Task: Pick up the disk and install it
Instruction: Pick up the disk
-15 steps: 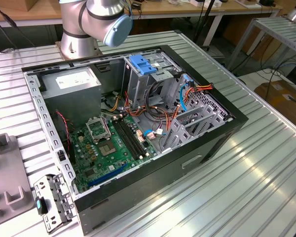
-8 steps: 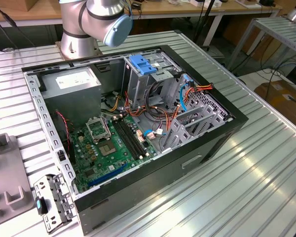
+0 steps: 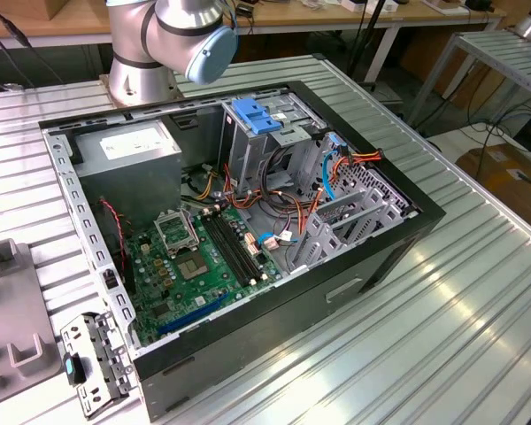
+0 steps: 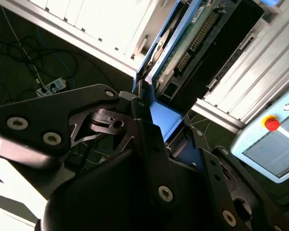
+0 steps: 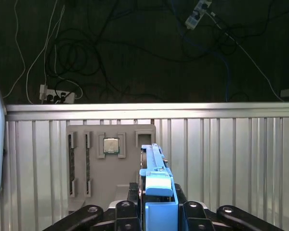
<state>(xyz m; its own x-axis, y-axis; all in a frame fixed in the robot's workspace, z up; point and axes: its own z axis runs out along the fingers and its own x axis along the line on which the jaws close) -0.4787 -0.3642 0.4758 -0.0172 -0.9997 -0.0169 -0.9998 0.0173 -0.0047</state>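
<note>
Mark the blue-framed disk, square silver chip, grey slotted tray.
Blue-framed dark disk (image 5: 159, 185), first wrist view, blue carrier end.
Square silver chip (image 5: 111, 145), first wrist view, its centre.
Grey slotted tray (image 5: 105, 180), first wrist view, bare face.

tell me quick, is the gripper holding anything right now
Gripper: closed, holding the disk edge-on.

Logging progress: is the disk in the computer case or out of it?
Out. In the first wrist view the disk is held edge-on in the gripper, with the ribbed table and grey parts tray behind it.
</note>
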